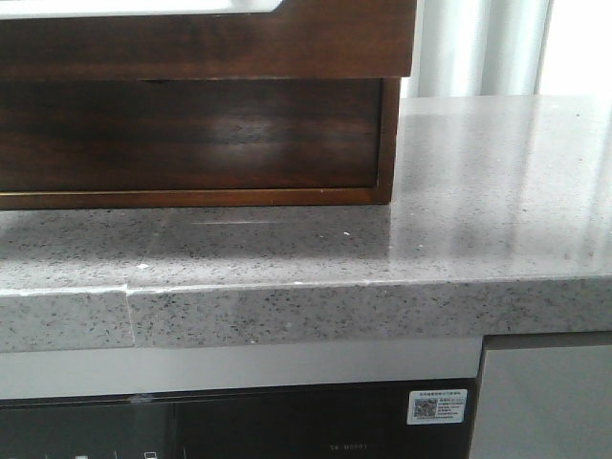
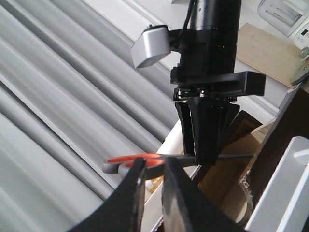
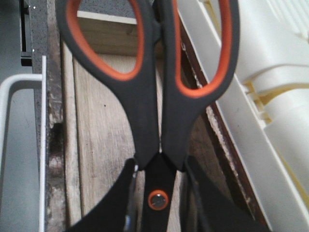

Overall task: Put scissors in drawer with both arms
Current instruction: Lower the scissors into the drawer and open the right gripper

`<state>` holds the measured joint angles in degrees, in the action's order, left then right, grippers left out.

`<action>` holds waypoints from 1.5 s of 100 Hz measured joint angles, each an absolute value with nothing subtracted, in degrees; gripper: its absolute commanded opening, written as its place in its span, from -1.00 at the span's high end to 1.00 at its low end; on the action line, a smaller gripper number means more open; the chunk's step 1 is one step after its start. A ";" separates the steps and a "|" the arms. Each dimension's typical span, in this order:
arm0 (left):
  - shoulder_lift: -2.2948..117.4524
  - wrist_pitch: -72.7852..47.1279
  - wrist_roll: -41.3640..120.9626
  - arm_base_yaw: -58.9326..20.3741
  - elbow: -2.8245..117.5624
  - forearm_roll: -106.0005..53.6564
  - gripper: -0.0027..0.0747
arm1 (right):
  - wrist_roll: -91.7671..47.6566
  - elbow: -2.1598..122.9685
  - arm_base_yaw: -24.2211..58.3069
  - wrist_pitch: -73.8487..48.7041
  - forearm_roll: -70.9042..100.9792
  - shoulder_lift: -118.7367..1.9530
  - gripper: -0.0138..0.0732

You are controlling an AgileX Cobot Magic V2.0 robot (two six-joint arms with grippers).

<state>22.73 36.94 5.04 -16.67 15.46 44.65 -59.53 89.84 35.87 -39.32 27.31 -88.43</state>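
The scissors [image 3: 154,92] have grey handles with orange-lined loops. My right gripper [image 3: 158,186] is shut on them at the pivot. In the left wrist view the scissors [image 2: 130,162] hang level, handles toward the curtains, and the right gripper [image 2: 203,157] comes down on them from above. They are over the drawer's pale wooden floor [image 3: 96,125]. My left gripper [image 2: 154,169] stands nearer its camera with a narrow gap and nothing between its fingers. The front view shows only the dark brown drawer [image 1: 210,48] with its white rim, and neither gripper.
The drawer juts out above a speckled grey stone counter [image 1: 478,191]. A white plastic rack [image 3: 270,72] runs along one side of the drawer and a white rail [image 3: 19,82] along the other. Grey curtains [image 2: 58,96] hang behind. A dark appliance front [image 1: 239,421] sits below the counter.
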 measured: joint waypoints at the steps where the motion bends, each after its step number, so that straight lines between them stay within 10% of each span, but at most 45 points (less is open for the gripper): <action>1: 22.73 36.94 5.04 -16.67 15.46 44.65 0.82 | -59.53 89.84 35.87 -39.32 27.20 -88.41 0.97; 33: 22.73 36.94 5.04 -16.67 15.46 44.65 0.82 | -59.53 89.84 35.87 -39.32 26.40 -91.11 0.92; 65: 22.73 36.94 5.04 -16.67 15.46 44.65 0.82 | -59.57 89.84 35.87 -38.64 26.27 -91.34 0.00; 98: 22.73 36.94 5.04 -16.67 15.46 44.65 0.82 | -59.57 89.84 35.87 -38.06 26.27 -91.34 0.06; 130: 22.73 36.94 5.04 -16.67 15.46 44.65 0.82 | -56.03 89.84 35.87 -38.71 26.27 -86.31 0.96; 150: 22.73 36.94 2.78 -16.67 15.46 43.09 0.82 | -53.28 89.84 35.87 -46.55 26.27 -81.59 0.94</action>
